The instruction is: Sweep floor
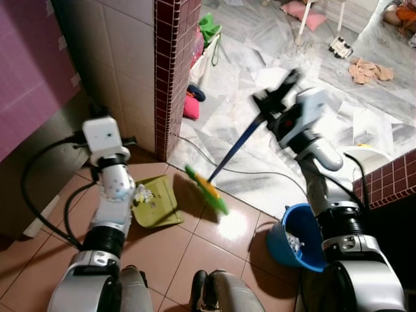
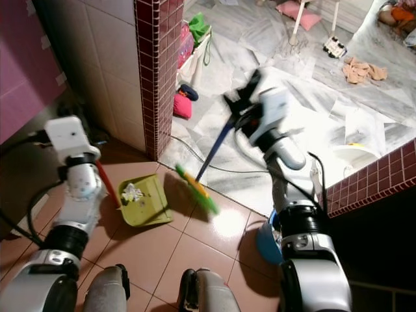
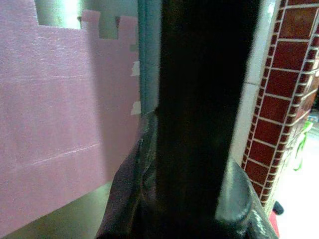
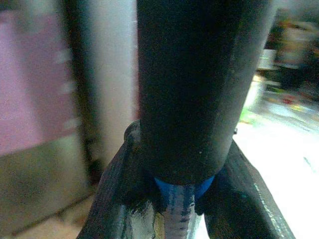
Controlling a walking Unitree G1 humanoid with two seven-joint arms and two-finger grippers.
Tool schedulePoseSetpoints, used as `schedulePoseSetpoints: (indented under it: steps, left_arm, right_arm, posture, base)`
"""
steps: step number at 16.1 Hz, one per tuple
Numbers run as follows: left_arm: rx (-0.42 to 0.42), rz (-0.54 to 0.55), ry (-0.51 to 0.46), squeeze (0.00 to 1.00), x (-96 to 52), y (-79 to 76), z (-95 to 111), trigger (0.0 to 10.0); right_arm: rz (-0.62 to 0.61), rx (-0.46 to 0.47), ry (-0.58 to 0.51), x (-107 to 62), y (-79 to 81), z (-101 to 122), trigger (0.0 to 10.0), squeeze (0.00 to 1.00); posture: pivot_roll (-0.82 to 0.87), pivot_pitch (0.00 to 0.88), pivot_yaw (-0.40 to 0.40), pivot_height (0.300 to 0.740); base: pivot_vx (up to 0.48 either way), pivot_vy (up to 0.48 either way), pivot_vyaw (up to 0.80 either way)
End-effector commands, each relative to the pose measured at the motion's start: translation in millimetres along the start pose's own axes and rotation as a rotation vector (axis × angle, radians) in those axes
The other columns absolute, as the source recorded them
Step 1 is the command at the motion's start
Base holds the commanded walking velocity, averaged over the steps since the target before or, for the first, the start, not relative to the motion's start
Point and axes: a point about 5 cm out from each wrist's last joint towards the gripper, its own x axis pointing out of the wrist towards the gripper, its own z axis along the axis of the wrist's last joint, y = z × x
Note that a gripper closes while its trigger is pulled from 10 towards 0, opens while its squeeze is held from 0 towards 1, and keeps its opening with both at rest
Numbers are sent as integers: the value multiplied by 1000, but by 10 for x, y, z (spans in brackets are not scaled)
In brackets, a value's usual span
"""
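Fingers of my right gripper (image 1: 276, 104) were clamped on the blue broom handle (image 1: 237, 146), which ran down toward seven o'clock to the green bristle head (image 1: 208, 190) on the tiles. Just beside the head, at nine o'clock, lay the dustpan (image 1: 156, 203) holding litter. My left gripper (image 2: 97, 170) gripped its red handle (image 2: 108, 184).
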Motion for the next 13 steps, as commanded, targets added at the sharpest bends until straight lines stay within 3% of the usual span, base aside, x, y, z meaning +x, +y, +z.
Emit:
schedulePoseSetpoints:
  steps: [1, 6, 8, 9, 11, 12, 13]
  left_arm:
    - [-55, -28, -61, 0, 26, -72, 152, 10000]
    - [-188, -77, -49, 0, 63, -114, 370, 10000]
    - [-143, -199, -81, 0, 55, -108, 472, 10000]
    - [-114, -202, -92, 0, 56, -82, 497, 10000]
    - [-151, -168, -48, 0, 51, -14, 484, 10000]
    - [-153, -172, -37, 0, 42, -12, 485, 10000]
    - [-161, -191, -31, 0, 27, -39, 500, 10000]
  right_arm:
    - [-94, 40, 35, -72, -32, -123, 10000, 0]
    - [-256, -42, 229, -218, 110, -563, 10000, 0]
    - [-281, -105, 239, -234, 85, -602, 10000, 0]
    - [-289, -158, 244, -249, 62, -607, 10000, 0]
    - [-343, -92, 280, -263, 41, -655, 10000, 0]
    - [-345, -125, 279, -265, 53, -651, 10000, 0]
    - [-348, -85, 266, -281, 94, -670, 10000, 0]
  posture:
    - [-42, 94, -149, 740]
    - [1, 71, -148, 740]
    - [15, 60, -141, 740]
    - [15, 60, -141, 740]
    - [27, 48, -138, 740]
    - [26, 42, -138, 740]
    - [29, 35, -139, 740]
  base:
    - [0, 0, 0]
    - [0, 0, 0]
    - [0, 0, 0]
    - [0, 0, 0]
    - [0, 0, 0]
    - [0, 0, 0]
    - [0, 0, 0]
